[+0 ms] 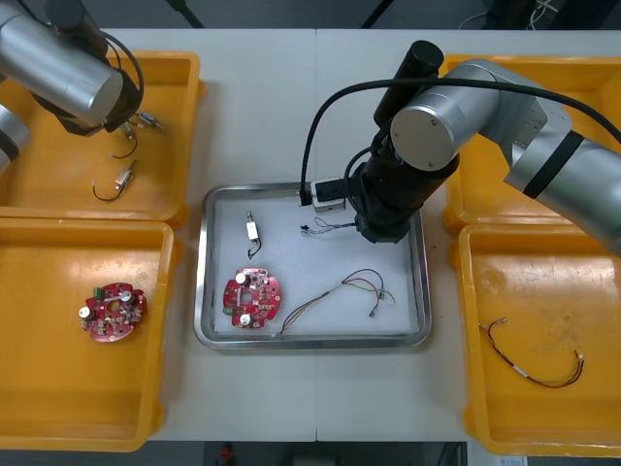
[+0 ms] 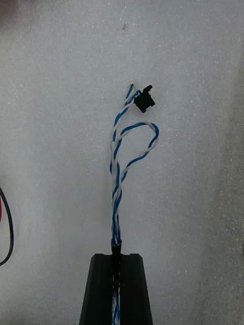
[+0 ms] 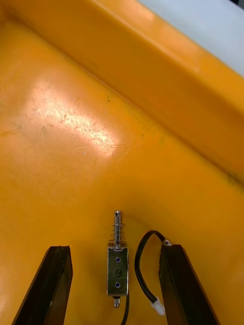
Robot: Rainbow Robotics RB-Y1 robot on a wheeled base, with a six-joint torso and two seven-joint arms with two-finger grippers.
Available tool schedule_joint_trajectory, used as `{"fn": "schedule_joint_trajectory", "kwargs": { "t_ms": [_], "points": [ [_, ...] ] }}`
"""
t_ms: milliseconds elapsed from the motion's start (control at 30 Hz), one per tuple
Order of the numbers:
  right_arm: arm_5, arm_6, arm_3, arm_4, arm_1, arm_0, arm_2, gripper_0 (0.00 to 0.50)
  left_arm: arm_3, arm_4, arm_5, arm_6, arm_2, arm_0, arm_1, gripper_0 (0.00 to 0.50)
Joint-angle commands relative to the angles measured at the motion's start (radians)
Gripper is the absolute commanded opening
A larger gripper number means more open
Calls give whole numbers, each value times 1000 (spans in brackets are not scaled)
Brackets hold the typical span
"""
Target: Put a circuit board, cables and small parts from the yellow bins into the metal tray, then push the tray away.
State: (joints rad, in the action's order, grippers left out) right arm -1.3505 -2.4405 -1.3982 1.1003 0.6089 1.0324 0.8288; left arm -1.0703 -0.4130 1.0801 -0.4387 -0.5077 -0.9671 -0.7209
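Blue and white cable [image 2: 119, 167] clamped in right gripper [image 2: 116, 256] over tray [image 1: 206, 291], small metal part [image 3: 117, 264] between left gripper's [image 3: 114, 248] spread fingers [image 3: 175, 279].

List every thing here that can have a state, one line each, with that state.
right hand, shut on the blue and white cable, over the metal tray.
left hand, open either side of a small metal part.
blue and white cable, clamped at one end, black plug free.
small metal part, lying loose in the far left yellow bin.
metal tray, white inside, partly loaded.
circuit board, flat in the tray.
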Motion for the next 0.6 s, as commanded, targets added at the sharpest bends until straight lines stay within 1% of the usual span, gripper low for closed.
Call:
{"fn": "schedule_joint_trajectory", "kwargs": {
  "t_ms": [33,67,100,133,167,400,600],
  "points": [
    [16,14,-7,6,-9,12,10,251,67,45,-68,-29,-31,-51,43,500],
    [16,14,-7,7,-9,12,10,306,73,49,-75,-28,-35,-51,46,500],
    [17,17,-7,7,-6,12,12,412,85,59,-86,-29,-40,-51,51,500],
    [17,18,-7,10,-1,12,10,475,96,62,-97,-29,-41,-51,55,500],
    [16,20,-7,10,0,12,10,497,101,62,-100,-31,-41,-51,57,500],
    [-21,20,-27,27,23,12,-28,500,110,71,-103,-37,-43,-51,72,500],
    [-141,35,-81,32,34,12,-145,500,107,66,-103,-34,-57,-56,74,500]
  ]
}}
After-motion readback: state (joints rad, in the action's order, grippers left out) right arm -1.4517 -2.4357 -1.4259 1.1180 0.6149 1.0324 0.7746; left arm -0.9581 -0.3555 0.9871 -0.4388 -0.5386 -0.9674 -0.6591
